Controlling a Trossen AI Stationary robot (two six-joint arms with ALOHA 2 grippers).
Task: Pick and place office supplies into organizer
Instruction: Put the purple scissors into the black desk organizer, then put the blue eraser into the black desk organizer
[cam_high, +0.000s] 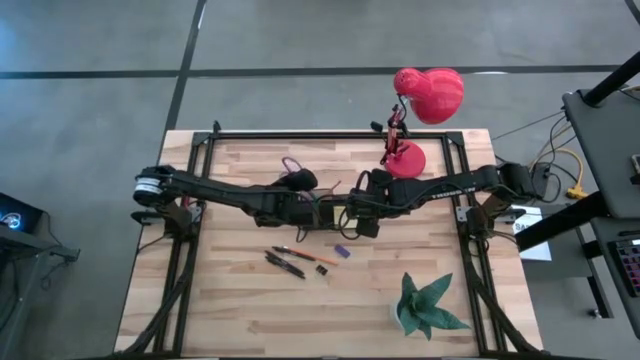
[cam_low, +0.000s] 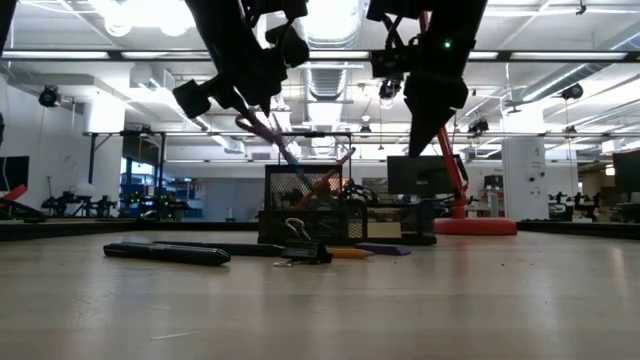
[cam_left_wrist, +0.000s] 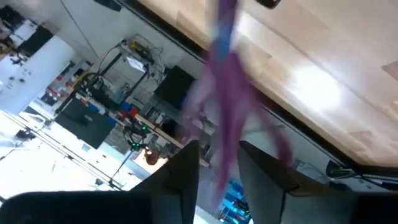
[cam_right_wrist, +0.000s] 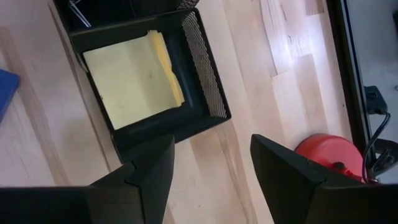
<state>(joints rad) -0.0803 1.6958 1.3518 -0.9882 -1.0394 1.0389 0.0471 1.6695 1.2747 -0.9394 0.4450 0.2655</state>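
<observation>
Tabletop ahead of organizer (cam_low: 340, 215) holds pens (cam_high: 290, 262).

- Both arms meet over the counter (cam_high: 250, 310) middle, crowding the space above the organizer (cam_low: 330, 215).
- The red desk lamp (cam_high: 425, 100) stands at the far edge, just beside the right arm.
- Pens (cam_high: 290, 260) lie on the near side of the arms; the green paper plant (cam_high: 425, 308) fills the near right corner.
- The near left corner lies open.
</observation>
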